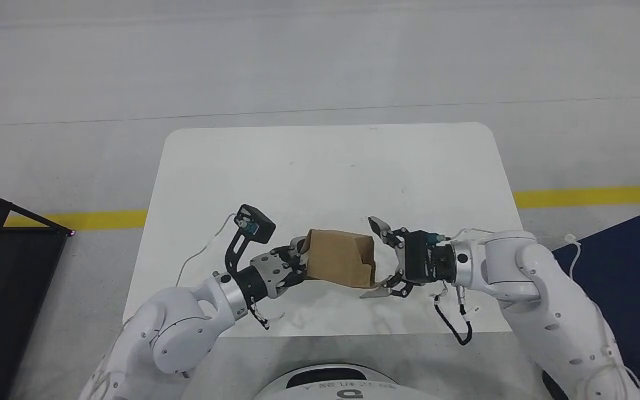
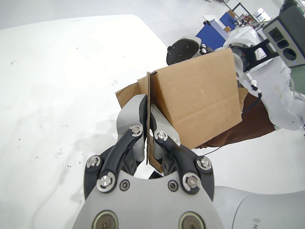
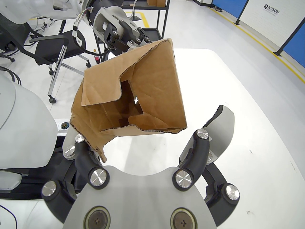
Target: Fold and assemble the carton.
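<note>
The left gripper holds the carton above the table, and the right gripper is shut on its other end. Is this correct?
Not quite. The left gripper does hold the carton above the table, but the right gripper is open at its other end, not shut on it; the right wrist view shows its fingers spread apart.
</note>
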You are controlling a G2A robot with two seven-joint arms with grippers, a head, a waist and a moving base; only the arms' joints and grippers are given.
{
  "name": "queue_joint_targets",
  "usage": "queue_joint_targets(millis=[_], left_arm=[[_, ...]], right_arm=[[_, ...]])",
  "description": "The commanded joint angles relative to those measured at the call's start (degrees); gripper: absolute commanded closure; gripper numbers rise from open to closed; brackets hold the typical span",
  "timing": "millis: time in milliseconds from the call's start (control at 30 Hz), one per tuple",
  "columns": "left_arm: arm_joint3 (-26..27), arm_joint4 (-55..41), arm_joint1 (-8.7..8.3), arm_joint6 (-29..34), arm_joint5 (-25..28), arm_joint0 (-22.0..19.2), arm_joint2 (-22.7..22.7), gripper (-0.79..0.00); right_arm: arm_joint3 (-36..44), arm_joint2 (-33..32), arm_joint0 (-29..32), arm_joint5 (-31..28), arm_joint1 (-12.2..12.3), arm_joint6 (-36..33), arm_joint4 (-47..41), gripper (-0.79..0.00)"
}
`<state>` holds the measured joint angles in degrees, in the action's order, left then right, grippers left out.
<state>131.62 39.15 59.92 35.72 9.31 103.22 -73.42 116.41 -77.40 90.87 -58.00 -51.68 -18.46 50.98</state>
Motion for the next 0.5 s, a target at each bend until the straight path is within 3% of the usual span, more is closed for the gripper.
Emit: queue_joint_targets(millis=[0, 400, 467], left_arm=[[0.0, 0.0, -0.01, 0.1, -0.1, -0.2, 0.1, 0.000], [0.3, 0.2, -0.16, -0.1, -0.5, -0.4, 0.1, 0.000], [0.3, 0.1, -0.19, -0.1, -0.5, -0.4, 0.0, 0.000]], right_arm=[[0.0, 0.2, -0.1, 0.0, 0.3, 0.1, 0.0, -0.785], [0.0, 1.4, -1.2, 0.0, 2.0, 1.5, -0.2, -0.785], [-0.1, 1.7, -1.4, 0.0, 2.1, 1.6, -0.1, -0.748]])
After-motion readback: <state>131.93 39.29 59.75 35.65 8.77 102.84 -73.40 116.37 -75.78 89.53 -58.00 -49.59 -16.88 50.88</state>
